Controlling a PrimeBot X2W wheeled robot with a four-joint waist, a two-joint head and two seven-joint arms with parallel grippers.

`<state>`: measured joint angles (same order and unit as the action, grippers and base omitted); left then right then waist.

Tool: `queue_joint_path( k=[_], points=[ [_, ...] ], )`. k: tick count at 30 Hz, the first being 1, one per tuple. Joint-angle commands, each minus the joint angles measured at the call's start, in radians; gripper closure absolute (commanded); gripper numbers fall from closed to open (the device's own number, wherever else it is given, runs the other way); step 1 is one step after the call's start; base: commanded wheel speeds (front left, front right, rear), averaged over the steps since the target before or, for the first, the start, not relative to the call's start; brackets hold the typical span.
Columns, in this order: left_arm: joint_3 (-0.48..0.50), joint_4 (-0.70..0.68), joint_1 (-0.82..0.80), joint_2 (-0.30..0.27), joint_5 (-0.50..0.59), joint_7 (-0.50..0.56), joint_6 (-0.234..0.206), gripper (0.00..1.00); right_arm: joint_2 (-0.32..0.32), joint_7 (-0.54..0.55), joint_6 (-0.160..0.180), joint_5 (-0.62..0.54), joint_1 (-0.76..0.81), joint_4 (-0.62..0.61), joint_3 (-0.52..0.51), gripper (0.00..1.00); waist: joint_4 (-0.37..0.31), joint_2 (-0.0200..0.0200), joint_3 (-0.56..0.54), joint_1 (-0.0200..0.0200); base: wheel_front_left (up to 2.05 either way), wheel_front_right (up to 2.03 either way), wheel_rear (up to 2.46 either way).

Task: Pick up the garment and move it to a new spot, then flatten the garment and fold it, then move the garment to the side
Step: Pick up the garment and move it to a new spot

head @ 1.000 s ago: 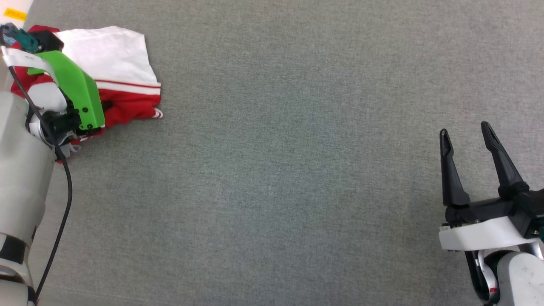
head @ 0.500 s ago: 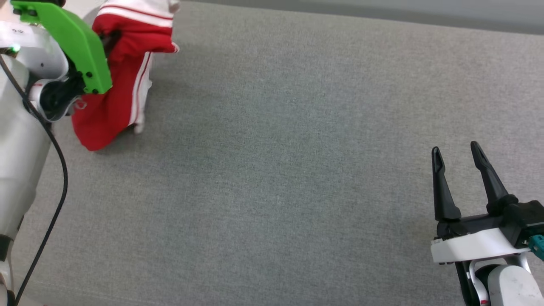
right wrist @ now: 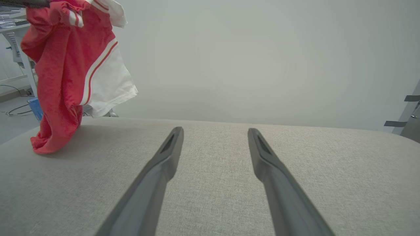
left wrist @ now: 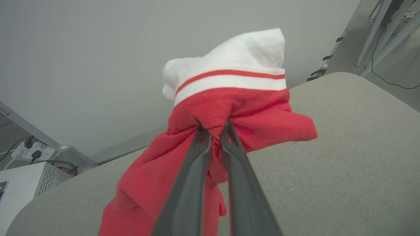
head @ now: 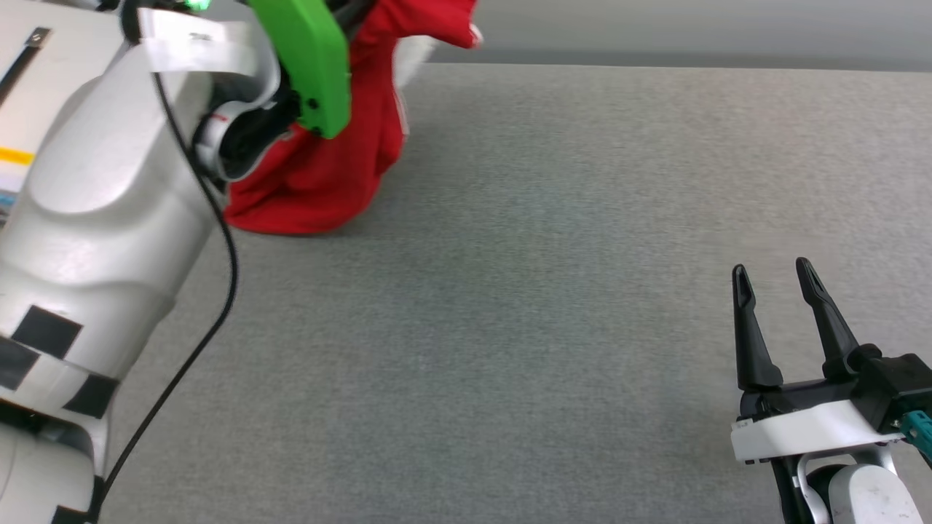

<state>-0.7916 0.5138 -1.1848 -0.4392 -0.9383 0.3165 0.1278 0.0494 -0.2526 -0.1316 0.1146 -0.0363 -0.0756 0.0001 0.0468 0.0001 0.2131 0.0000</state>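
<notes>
Above the left side of the grey table [head: 510,327], the left gripper [left wrist: 214,127] clamps the garment [left wrist: 236,105], whose lower end touches the tabletop. The right gripper [head: 770,268] hovers spread, empty.

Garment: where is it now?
Head view, upper left: the garment hangs from the shut left gripper, lower end resting on the grey surface near its far edge.

Lab: floor cables [left wrist: 393,86], metal frames [left wrist: 371,36]
</notes>
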Motion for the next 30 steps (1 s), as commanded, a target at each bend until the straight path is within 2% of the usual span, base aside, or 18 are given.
queue_joint_path(
  k=[1,7,13,18,30],
  points=[
    [-0.013,-0.012,-0.032,0.021,0.019,-0.011,0.003,1.00,0.001,-0.009,0.001,0.016,0.006,0.003,-0.002,0.00,-0.073,-0.0001,-0.008,0.0000,0.00,0.00,0.00],
    [-0.054,-0.047,-0.079,0.091,0.021,-0.030,0.003,1.00,0.001,-0.009,0.001,0.048,0.008,0.004,0.003,0.00,-0.158,-0.0001,0.007,0.0000,0.00,0.00,0.00],
    [-0.143,-0.066,-0.093,0.166,0.040,-0.040,0.003,1.00,0.001,-0.009,0.001,0.068,0.008,0.001,-0.014,0.00,-0.197,-0.0001,0.033,0.0000,0.00,0.00,0.00],
    [-0.223,-0.039,-0.053,0.208,0.034,-0.045,0.003,1.00,0.001,-0.009,0.001,0.074,0.002,-0.002,-0.018,0.00,-0.202,-0.0001,0.048,0.0000,0.00,0.00,0.00],
    [-0.427,0.173,0.155,0.254,-0.033,-0.021,0.003,1.00,0.001,-0.009,0.001,0.070,-0.015,0.000,-0.025,0.00,-0.178,-0.0001,0.064,0.0000,0.00,0.00,0.00]
  ],
)
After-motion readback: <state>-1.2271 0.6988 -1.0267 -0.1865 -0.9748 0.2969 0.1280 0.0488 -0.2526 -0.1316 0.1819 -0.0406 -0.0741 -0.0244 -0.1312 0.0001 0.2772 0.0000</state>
